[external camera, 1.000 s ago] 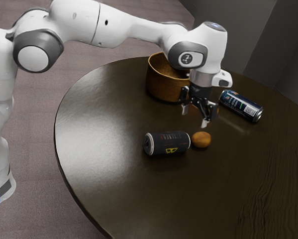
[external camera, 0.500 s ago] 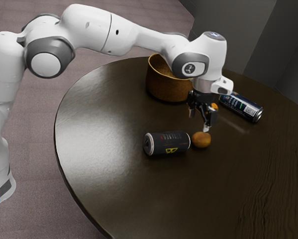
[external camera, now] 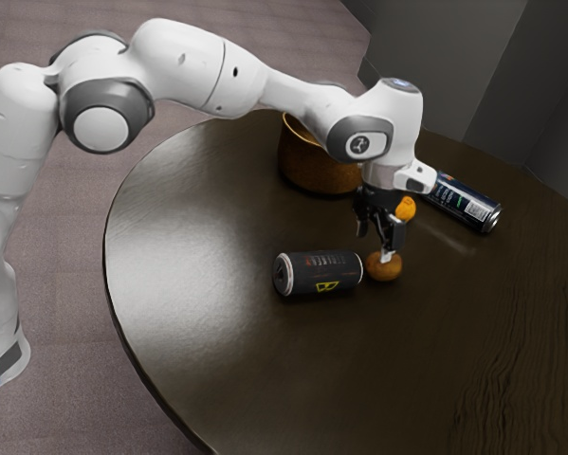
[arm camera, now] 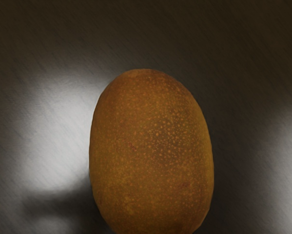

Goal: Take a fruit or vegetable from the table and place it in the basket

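Note:
My gripper (external camera: 375, 245) hangs open in the exterior view, with one fingertip overlapping the top of the small brown-orange fruit (external camera: 384, 268); contact is unclear. That fruit lies on the table beside the dark can. In the wrist view a speckled, oval brown-orange fruit (arm camera: 151, 151) appears large and close under my hand. A brighter orange fruit (external camera: 407, 209) is partly hidden behind the gripper in the exterior view. The round brown basket (external camera: 314, 168) stands behind the gripper, its upper part partly covered by my arm.
A black can (external camera: 319, 272) with a yellow mark lies on its side at the exterior view's left of the small fruit. Another can, blue and dark (external camera: 466, 204), lies on its side beyond the gripper. The round dark table (external camera: 198, 256) carries them.
My hand has moved down toward the small brown-orange fruit, and its fingertips are now lower. More of the brighter orange fruit has come into sight behind the gripper.

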Robot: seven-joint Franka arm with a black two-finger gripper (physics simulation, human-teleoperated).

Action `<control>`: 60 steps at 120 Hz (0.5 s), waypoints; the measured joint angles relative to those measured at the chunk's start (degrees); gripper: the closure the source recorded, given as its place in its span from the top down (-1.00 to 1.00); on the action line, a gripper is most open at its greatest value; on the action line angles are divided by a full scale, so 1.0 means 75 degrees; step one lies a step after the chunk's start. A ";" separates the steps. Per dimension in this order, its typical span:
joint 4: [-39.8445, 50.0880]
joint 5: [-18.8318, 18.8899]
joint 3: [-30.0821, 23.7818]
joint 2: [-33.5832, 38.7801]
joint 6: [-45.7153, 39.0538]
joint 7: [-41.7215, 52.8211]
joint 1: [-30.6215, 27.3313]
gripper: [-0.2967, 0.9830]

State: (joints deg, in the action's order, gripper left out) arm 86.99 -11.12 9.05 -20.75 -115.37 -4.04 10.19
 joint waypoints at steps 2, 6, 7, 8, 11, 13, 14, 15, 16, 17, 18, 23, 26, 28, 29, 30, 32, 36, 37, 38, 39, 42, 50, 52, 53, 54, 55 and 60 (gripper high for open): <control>-0.0002 -0.0007 0.0000 -0.0015 -0.0004 0.0022 -0.0002 0.54; -0.0004 -0.0021 -0.0002 -0.0040 -0.0019 0.0065 -0.0003 0.54; -0.0004 -0.0023 -0.0003 -0.0047 -0.0025 0.0075 -0.0003 0.54; -0.0006 -0.0026 -0.0008 -0.0059 -0.0030 0.0085 -0.0004 0.54; -0.0013 -0.0033 -0.0032 -0.0090 -0.0046 0.0115 -0.0010 0.54; -0.0022 -0.0037 -0.0050 -0.0105 -0.0060 0.0134 -0.0010 0.54; -0.0030 -0.0038 -0.0059 -0.0111 -0.0068 0.0143 -0.0010 0.54; -0.0036 -0.0040 -0.0068 -0.0116 -0.0076 0.0152 -0.0010 0.54; -0.0044 -0.0042 -0.0075 -0.0120 -0.0085 0.0162 -0.0009 0.54; -0.0050 -0.0043 -0.0081 -0.0124 -0.0093 0.0171 -0.0009 0.54; -0.0056 -0.0044 -0.0091 -0.0127 -0.0104 0.0179 -0.0010 0.54; -0.0070 -0.0049 -0.0129 -0.0143 -0.0154 0.0221 -0.0009 0.54; -0.0073 -0.0051 -0.0142 -0.0158 -0.0180 0.0245 -0.0009 0.54; -0.0074 -0.0054 -0.0148 -0.0167 -0.0196 0.0259 -0.0010 0.54; -0.0072 -0.0055 -0.0151 -0.0171 -0.0203 0.0267 -0.0011 0.54; -0.0071 -0.0056 -0.0153 -0.0174 -0.0211 0.0274 -0.0013 0.54; -0.0070 -0.0060 -0.0156 -0.0180 -0.0225 0.0288 -0.0015 0.54; -0.0063 -0.0082 -0.0158 -0.0193 -0.0250 0.0314 -0.0018 0.54; -0.0062 -0.0092 -0.0157 -0.0199 -0.0256 0.0321 -0.0019 0.54; -0.0061 -0.0101 -0.0156 -0.0206 -0.0261 0.0327 -0.0019 0.54; -0.0059 -0.0109 -0.0156 -0.0213 -0.0267 0.0333 -0.0020 0.54; -0.0057 -0.0131 -0.0155 -0.0227 -0.0284 0.0352 -0.0021 0.54; -0.0049 -0.0176 -0.0158 -0.0255 -0.0320 0.0396 -0.0073 0.54; -0.0047 -0.0185 -0.0158 -0.0260 -0.0327 0.0407 -0.0088 0.54; -0.0046 -0.0190 -0.0158 -0.0262 -0.0331 0.0412 -0.0095 0.54; -0.0045 -0.0194 -0.0158 -0.0264 -0.0334 0.0417 -0.0099 0.54; -0.0045 -0.0197 -0.0157 -0.0265 -0.0337 0.0421 -0.0104 0.54; -0.0047 -0.0211 -0.0154 -0.0264 -0.0351 0.0445 -0.0124 0.54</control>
State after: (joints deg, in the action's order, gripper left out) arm 86.64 -12.70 7.89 -22.73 -118.00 -0.70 9.26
